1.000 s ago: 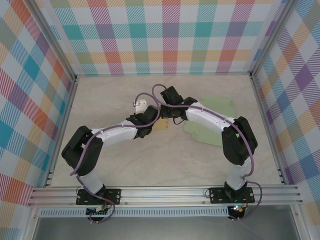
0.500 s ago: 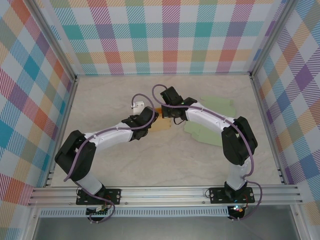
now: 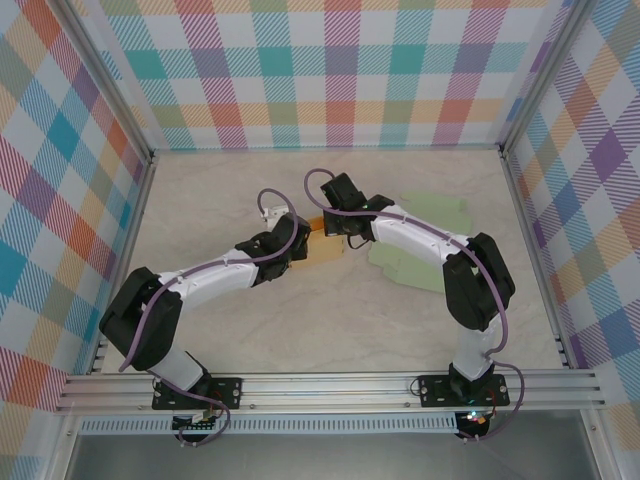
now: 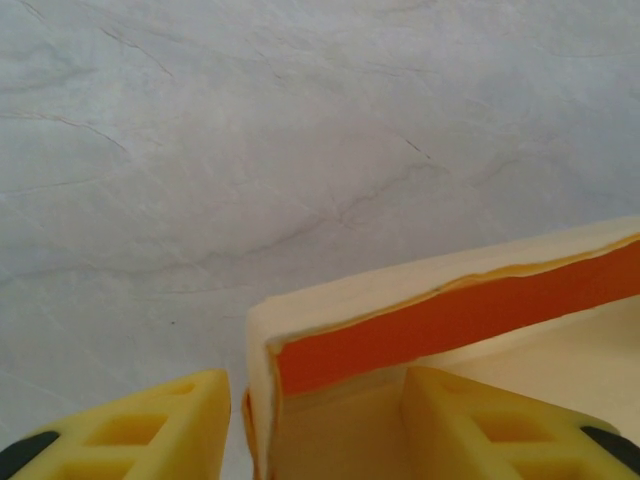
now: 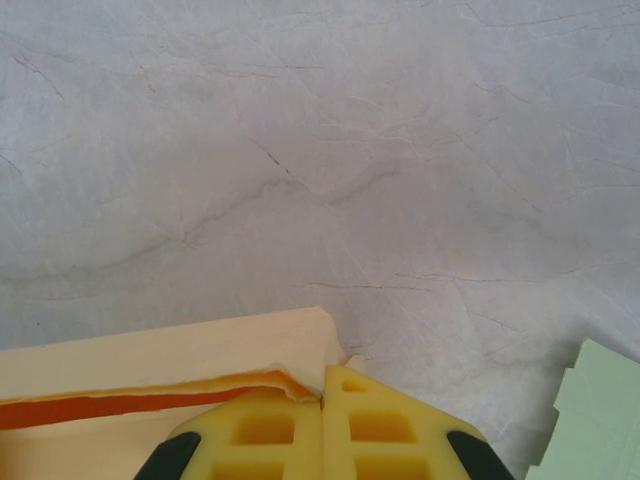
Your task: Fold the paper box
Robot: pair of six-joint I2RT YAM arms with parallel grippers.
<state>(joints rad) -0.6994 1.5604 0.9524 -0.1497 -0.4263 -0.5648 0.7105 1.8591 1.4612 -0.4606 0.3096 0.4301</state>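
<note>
Marble tabletop (image 4: 300, 150), mid-fold: right gripper (image 5: 322, 385) pinches paper box (image 4: 450, 320) rim, left gripper (image 4: 320, 395) spread astride its wall; next, probably clamp and crease.

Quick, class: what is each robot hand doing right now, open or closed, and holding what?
Left hand: open, straddling a wall of the paper box.
Right hand: closed, pinching the paper box's edge.

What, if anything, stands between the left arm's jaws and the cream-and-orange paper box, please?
Nothing visible does: the left jaws stand open astride a corner wall of the cream-and-orange paper box, one outside it and one inside.
</note>
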